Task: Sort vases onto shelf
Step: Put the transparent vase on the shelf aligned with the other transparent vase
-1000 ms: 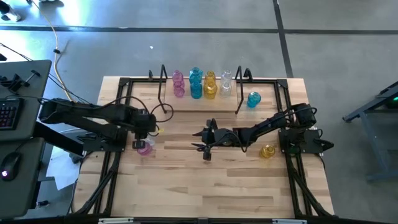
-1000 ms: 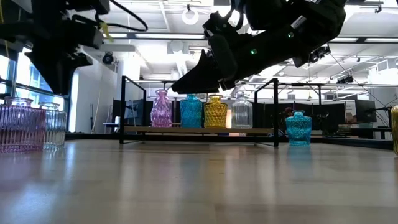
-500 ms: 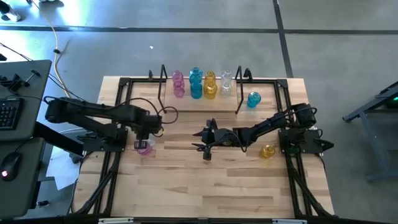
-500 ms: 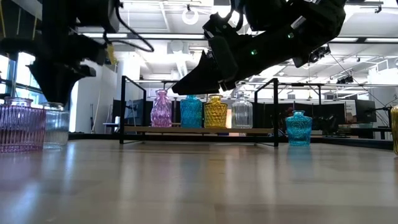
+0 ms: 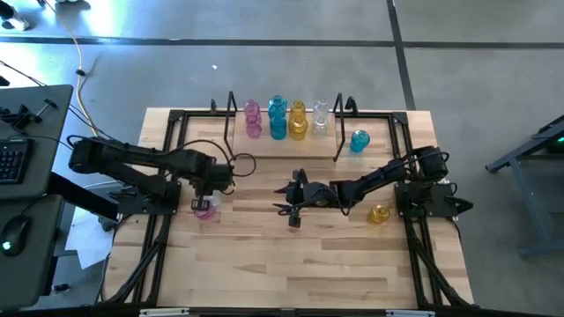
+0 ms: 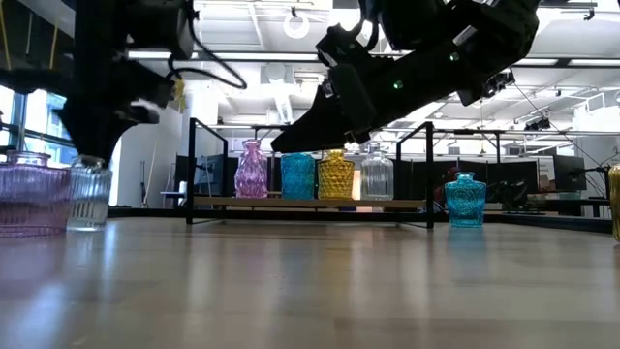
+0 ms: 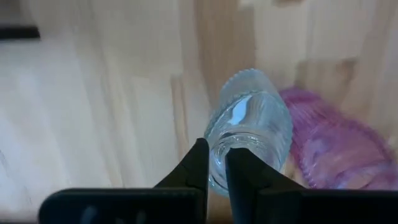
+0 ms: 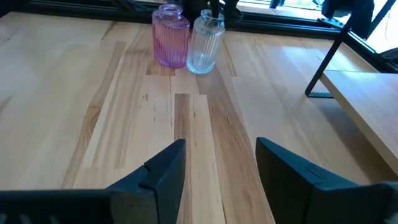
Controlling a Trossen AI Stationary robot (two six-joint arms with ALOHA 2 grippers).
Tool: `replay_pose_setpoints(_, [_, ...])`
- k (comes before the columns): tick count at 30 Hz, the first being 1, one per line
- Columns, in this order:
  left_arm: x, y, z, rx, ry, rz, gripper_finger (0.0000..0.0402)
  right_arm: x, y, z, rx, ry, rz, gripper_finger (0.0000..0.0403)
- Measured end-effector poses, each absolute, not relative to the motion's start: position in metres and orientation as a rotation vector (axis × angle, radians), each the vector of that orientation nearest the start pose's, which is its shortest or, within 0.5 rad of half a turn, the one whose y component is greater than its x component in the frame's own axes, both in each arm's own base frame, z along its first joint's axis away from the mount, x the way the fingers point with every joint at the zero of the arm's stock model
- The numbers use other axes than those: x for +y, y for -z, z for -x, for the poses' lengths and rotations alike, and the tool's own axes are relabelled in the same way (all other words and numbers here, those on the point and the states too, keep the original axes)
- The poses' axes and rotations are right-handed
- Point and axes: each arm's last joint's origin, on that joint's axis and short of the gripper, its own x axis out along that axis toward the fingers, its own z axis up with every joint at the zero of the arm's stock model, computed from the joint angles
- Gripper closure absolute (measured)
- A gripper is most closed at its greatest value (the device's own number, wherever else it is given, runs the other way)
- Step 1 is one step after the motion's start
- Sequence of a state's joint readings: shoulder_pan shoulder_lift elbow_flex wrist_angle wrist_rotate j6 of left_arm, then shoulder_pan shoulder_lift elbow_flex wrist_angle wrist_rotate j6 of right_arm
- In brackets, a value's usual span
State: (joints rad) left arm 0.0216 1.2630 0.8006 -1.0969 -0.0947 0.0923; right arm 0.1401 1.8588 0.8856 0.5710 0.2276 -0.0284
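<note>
I see the left gripper (image 7: 214, 171) clamped on the clear vase's (image 7: 249, 127) rim, beside a pink vase (image 7: 336, 149). The right gripper (image 8: 217, 165) hovers mid-counter (image 5: 291, 264), fingers apart.

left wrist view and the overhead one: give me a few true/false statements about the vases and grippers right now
1. The left gripper is pinching the rim of the clear vase. True.
2. A yellow vase stands right beside the clear vase. False: the pink vase is next to it.
3. The right gripper holds a teal vase. False: it is open and empty, over bare table.
4. The shelf carries pink, teal, yellow and clear vases. True.
5. All teal vases are on the shelf. False: one teal vase stands on the table just outside its right end.
</note>
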Motion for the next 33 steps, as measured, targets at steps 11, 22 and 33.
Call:
replay_pose_setpoints(11, [0.007,-0.237,-0.227,1.280,-0.038,-0.098,0.0384,0.064,-0.169,-0.347,0.520,0.072,0.169,0.0226])
replay_pose_setpoints(22, [0.012,-0.223,-0.292,1.198,-0.029,-0.144,0.0384,0.077,-0.167,-0.340,0.563,0.099,0.156,0.0226])
replay_pose_setpoints(33, [0.024,-0.206,-0.323,1.227,-0.059,-0.126,0.0384,0.087,-0.154,-0.327,0.535,0.162,0.115,0.0226])
